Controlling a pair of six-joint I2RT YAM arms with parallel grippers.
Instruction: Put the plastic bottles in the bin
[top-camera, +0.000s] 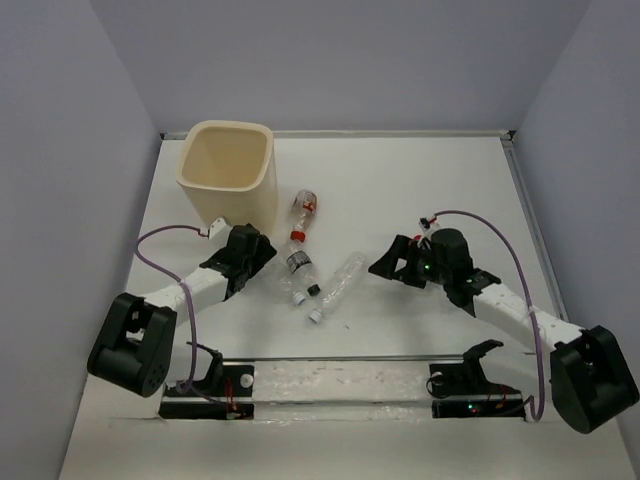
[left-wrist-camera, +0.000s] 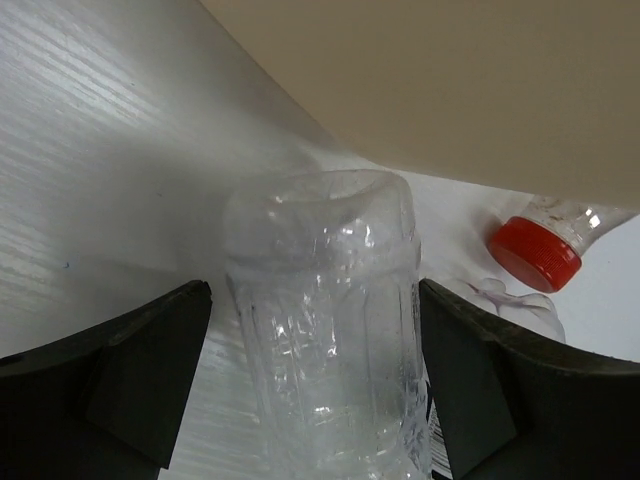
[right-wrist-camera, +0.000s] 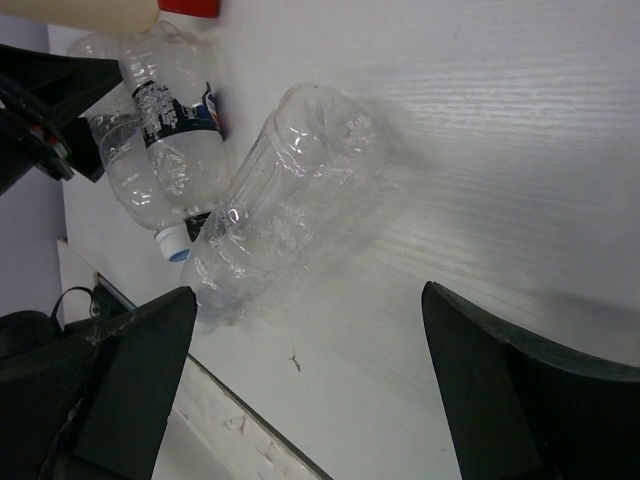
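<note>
Top view, bin: the bin (top-camera: 226, 168) stood upright at 11 o'clock on the worktop (top-camera: 420, 190).
Top view, bottles: a red-capped bottle (top-camera: 305, 206) lay at the bin's 4 o'clock. A dark-labelled bottle (top-camera: 297, 262) lay at 6 o'clock from that one. A long clear bottle (top-camera: 343, 284) lay slanted at the labelled one's 3 o'clock. All were outside the bin.
Top view, hands: the left hand (top-camera: 264, 254) sat at the labelled bottle's 9 o'clock. The right hand (top-camera: 386, 264) sat at the long clear bottle's 3 o'clock, near it but apart from it.
Left wrist, hand: the left hand (left-wrist-camera: 312, 290) was spread, one finger on each side of a crumpled clear bottle (left-wrist-camera: 325, 350). The finger at 3 o'clock lay against the bottle's wall. A thin gap showed at the 9 o'clock finger.
Left wrist, beyond: the bin (left-wrist-camera: 450, 80) filled the 12 o'clock area. The red-capped bottle (left-wrist-camera: 535, 250) lay at 2 o'clock.
Right wrist, hand: the right hand (right-wrist-camera: 308, 292) was wide apart and held nothing, with bare worktop between its fingers (right-wrist-camera: 140, 380).
Right wrist, bottles: the long clear bottle (right-wrist-camera: 285, 205) lay towards 11 o'clock. The dark-labelled bottle (right-wrist-camera: 175, 120) lay past it.
</note>
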